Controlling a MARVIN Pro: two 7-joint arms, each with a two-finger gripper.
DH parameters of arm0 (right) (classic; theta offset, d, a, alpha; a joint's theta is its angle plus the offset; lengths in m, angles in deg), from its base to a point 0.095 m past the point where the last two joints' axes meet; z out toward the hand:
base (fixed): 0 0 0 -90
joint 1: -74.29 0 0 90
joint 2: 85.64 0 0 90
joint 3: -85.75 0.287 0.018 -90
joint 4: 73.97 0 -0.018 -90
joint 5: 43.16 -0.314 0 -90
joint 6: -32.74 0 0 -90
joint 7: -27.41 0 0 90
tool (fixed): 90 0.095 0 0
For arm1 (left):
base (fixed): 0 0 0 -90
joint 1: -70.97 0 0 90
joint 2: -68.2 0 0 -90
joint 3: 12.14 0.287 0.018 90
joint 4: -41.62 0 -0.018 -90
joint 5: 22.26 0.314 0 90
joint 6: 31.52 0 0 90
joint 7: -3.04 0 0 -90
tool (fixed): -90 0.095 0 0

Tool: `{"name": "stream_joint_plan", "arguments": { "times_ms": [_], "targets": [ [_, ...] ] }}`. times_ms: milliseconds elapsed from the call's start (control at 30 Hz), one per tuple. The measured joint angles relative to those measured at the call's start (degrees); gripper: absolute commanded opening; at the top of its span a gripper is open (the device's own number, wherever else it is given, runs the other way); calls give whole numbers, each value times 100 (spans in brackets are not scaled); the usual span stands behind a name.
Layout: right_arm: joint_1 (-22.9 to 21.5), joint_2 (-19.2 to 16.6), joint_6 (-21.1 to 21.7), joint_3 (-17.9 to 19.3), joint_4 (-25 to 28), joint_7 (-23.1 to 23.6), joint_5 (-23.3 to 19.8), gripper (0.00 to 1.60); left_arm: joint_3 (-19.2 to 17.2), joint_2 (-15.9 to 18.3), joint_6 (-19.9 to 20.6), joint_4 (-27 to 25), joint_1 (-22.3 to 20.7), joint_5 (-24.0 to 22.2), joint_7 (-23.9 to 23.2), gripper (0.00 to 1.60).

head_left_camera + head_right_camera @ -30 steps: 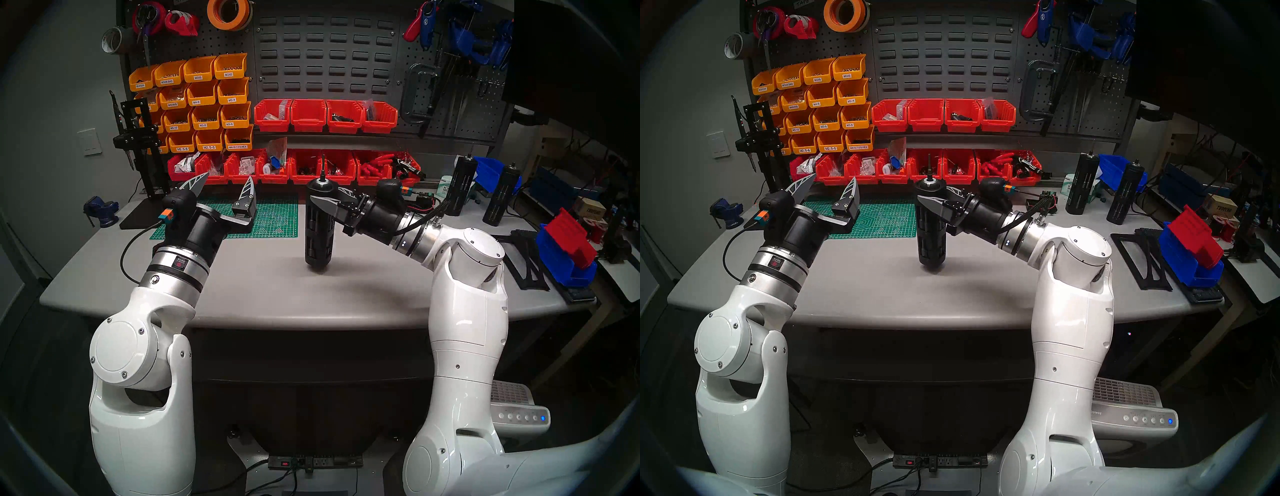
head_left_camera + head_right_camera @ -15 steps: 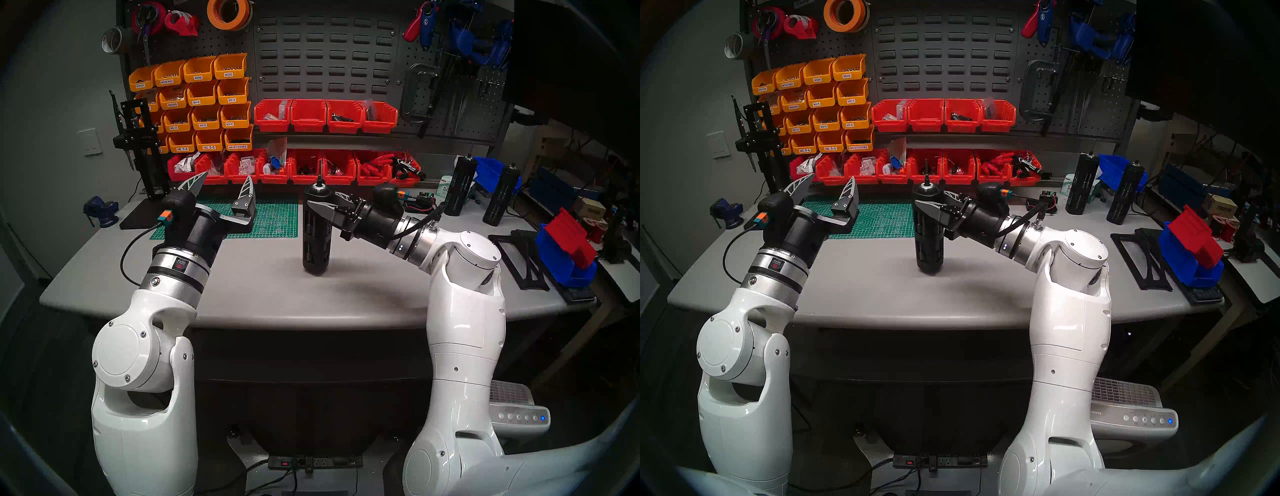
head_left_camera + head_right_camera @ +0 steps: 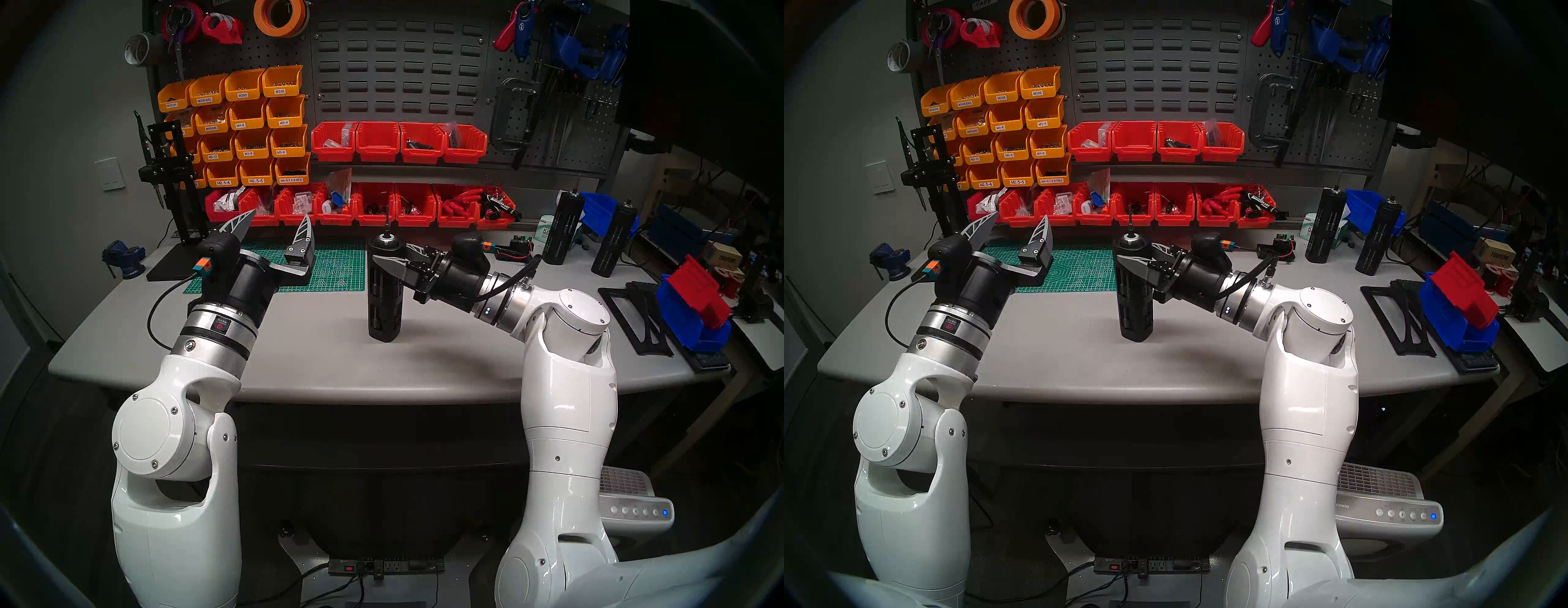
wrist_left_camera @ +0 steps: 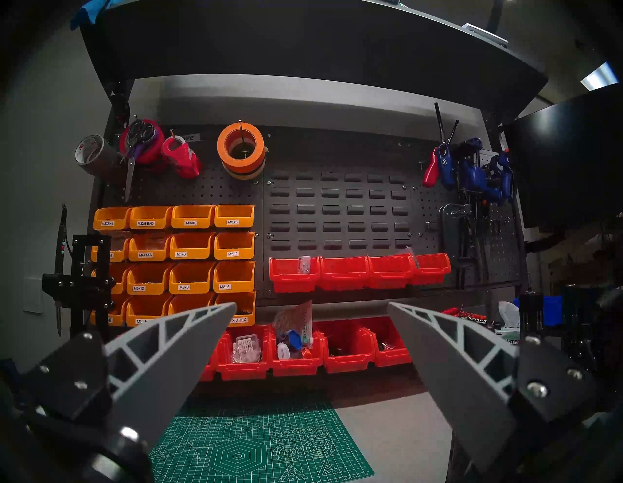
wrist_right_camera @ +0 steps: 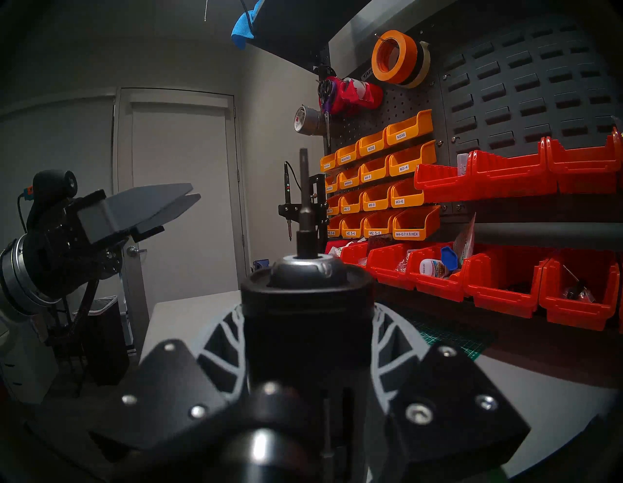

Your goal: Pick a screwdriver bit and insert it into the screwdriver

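The right gripper [image 3: 384,265], clamped on the tall matte-black slotted cylindrical screwdriver [image 3: 385,288], has lowered it onto mid-desk [image 3: 322,365]. The thin dark metal bit [image 5: 305,199] stands seated in its top, so insertion appears complete. The left gripper [image 3: 275,225] idles spread wide, empty.

A grey tabletop [image 3: 322,361] fills mid-frame. A green gridded cutting mat [image 3: 339,271] lies left of centre. Rows of orange plastic bins [image 3: 250,114] hang upper left, red plastic bins [image 3: 399,142] at centre; two black slotted cylinders [image 3: 562,227] stand right.
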Motion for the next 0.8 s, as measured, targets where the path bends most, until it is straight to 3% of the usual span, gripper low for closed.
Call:
{"name": "stream_joint_plan", "arguments": {
  "times_ms": [467,567,600,667,700,733,767,800],
  "targets": [
    [53,-45,-1,-26,64,2,-41,0,-24,26,1,2,-5,-24,-40,160],
    [59,-50,1,-26,73,9,-42,33,-23,27,1,2,-8,-25,-41,160],
    [60,-52,2,-26,76,12,-42,68,-20,27,1,2,-10,-25,-41,160],
    [63,-54,4,-26,82,26,-42,97,-14,27,2,3,-15,-26,-41,160],
    [63,-54,4,-26,84,29,-42,118,-13,27,2,3,-16,-26,-41,160],
    [63,-55,5,-26,88,39,-42,120,-9,27,3,3,-18,-26,-40,160],
    [63,-55,5,-25,92,49,-42,139,-6,27,3,3,-20,-26,-38,160],
    [62,-55,5,-25,99,56,-43,146,-3,28,4,3,-22,-26,-36,160]
  ]
}}
